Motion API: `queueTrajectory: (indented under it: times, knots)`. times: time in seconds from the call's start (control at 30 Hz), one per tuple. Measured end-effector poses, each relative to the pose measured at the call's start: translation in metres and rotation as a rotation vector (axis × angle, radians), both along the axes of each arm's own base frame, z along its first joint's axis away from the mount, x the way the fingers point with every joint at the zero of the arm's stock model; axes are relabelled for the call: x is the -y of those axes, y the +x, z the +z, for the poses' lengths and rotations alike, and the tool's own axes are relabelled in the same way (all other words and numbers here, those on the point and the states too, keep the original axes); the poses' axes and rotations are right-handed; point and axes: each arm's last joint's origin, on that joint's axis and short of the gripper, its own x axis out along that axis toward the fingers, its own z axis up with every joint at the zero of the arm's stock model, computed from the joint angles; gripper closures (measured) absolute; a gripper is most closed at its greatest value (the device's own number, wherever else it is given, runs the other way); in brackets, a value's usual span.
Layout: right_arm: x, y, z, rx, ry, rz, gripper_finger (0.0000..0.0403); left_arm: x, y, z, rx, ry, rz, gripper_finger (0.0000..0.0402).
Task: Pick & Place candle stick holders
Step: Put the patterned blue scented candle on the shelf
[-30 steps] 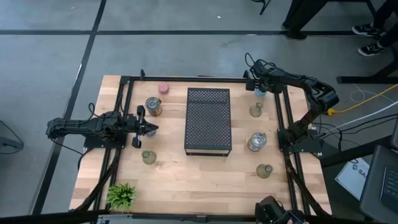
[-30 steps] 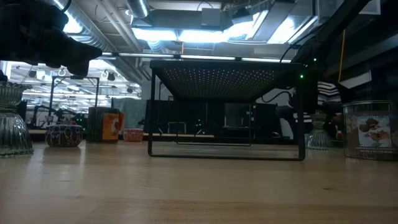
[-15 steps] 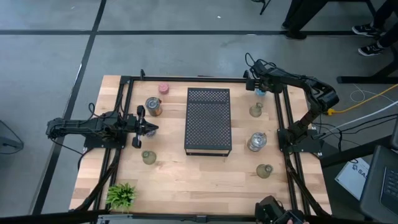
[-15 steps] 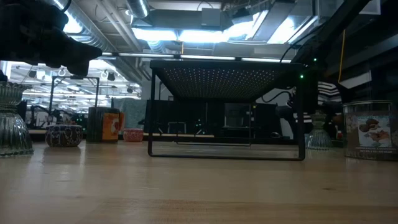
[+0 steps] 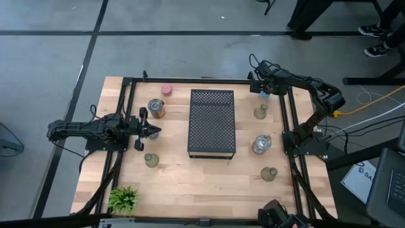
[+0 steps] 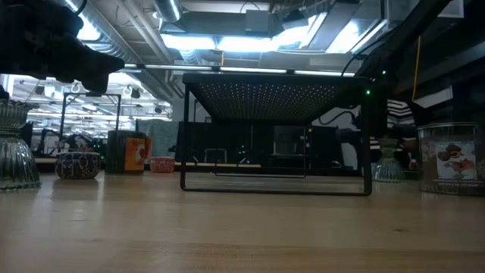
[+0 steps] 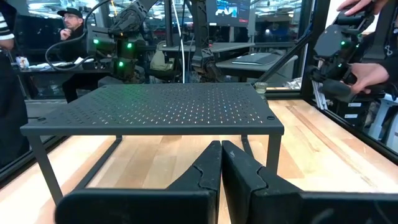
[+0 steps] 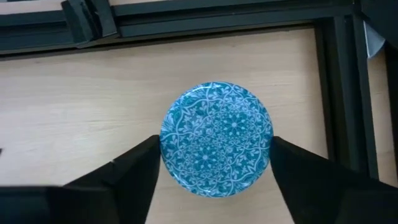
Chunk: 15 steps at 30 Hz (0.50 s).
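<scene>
Halfway into a grab, looked like: caught the right gripper (image 8: 214,142) straddling the blue candle stick holder (image 8: 216,118) at the desk's (image 8: 74,124) far right corner, fingers spread, hugging its sides. Spotted the left gripper (image 7: 221,155) parked facing the black tray (image 7: 155,109), fingers pressed together.

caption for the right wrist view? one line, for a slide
Right gripper straddles a blue patterned candle stick holder on the wooden table, one finger on either side.
</scene>
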Motion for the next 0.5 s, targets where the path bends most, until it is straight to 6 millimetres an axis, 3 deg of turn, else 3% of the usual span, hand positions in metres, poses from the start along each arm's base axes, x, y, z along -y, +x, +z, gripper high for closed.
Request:
queueTrajectory:
  times: [0.5]
  knots:
    - [-0.013, 0.015, 0.003, 0.009, 0.022, 0.088, 0.0173, 0.000, 0.000, 0.000, 0.000, 0.000, -0.001, 0.0395]
